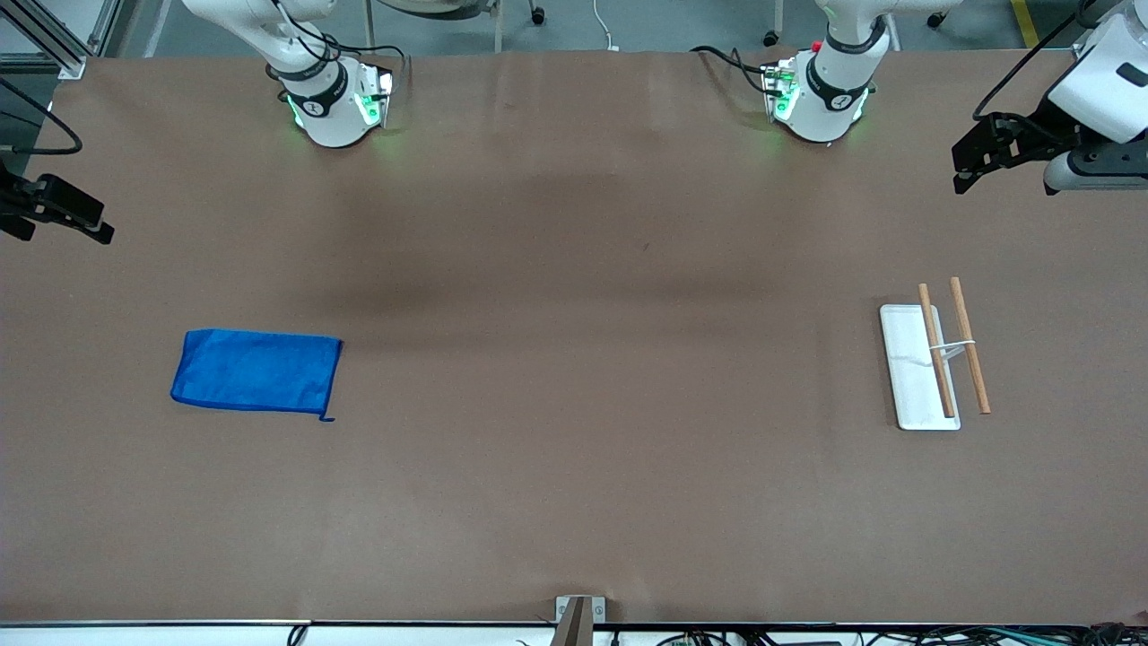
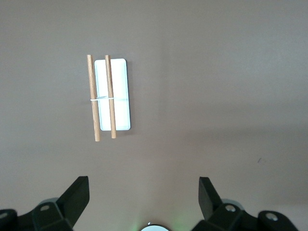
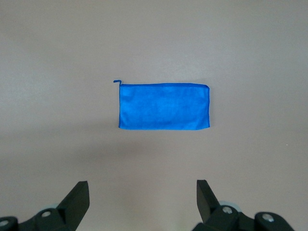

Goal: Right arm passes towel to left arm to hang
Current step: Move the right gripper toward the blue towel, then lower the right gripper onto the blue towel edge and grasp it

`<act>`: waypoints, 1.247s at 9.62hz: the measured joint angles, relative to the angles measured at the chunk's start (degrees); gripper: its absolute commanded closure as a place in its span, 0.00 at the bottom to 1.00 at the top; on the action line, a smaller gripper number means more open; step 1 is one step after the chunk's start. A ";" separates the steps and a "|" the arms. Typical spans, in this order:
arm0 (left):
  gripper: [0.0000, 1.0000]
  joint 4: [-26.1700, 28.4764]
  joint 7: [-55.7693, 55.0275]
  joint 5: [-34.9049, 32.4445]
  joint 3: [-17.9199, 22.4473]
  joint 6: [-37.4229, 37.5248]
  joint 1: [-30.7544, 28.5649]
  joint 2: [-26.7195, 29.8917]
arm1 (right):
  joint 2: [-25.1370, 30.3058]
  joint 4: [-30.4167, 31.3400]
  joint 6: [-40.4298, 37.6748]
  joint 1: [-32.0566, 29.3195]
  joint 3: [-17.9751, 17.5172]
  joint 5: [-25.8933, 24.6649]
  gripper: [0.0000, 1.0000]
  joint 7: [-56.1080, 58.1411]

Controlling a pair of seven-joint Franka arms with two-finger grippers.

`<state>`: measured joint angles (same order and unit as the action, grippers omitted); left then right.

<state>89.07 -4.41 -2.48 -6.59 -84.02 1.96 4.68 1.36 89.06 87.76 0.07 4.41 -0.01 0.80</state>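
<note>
The bright blue towel (image 1: 257, 370) lies flat and folded on the brown table toward the right arm's end, with its small corner loop (image 1: 327, 418) at the corner nearest the front camera. It also shows in the right wrist view (image 3: 164, 106). My right gripper (image 3: 143, 187) is open and empty, high above the table; in the front view it (image 1: 67, 224) sits at the edge of the picture. My left gripper (image 2: 143, 185) is open and empty, high over the left arm's end of the table (image 1: 973, 170).
A hanging rack with a white flat base (image 1: 910, 381) and two wooden rods (image 1: 969, 345) stands toward the left arm's end of the table; it also shows in the left wrist view (image 2: 120, 103). A metal bracket (image 1: 579, 610) sits at the table edge nearest the front camera.
</note>
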 measured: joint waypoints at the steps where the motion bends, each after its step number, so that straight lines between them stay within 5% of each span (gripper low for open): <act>1: 0.00 -0.18 0.00 0.00 0.01 0.00 -0.02 -0.25 | 0.00 0.01 0.00 0.00 0.00 0.00 0.01 0.00; 6: 0.00 -3.36 0.11 0.00 0.19 -0.02 -0.30 -2.72 | -0.08 2.68 0.93 -0.57 0.17 0.00 0.02 -0.01; 12: 0.00 -3.42 0.11 0.00 0.25 0.01 -0.41 -3.14 | -2.22 25.10 29.00 -1.79 0.55 0.00 0.02 0.00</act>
<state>85.65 -4.30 -2.48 -6.34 -84.02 1.55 1.54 -0.86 114.15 116.76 -1.71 4.96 -0.01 0.80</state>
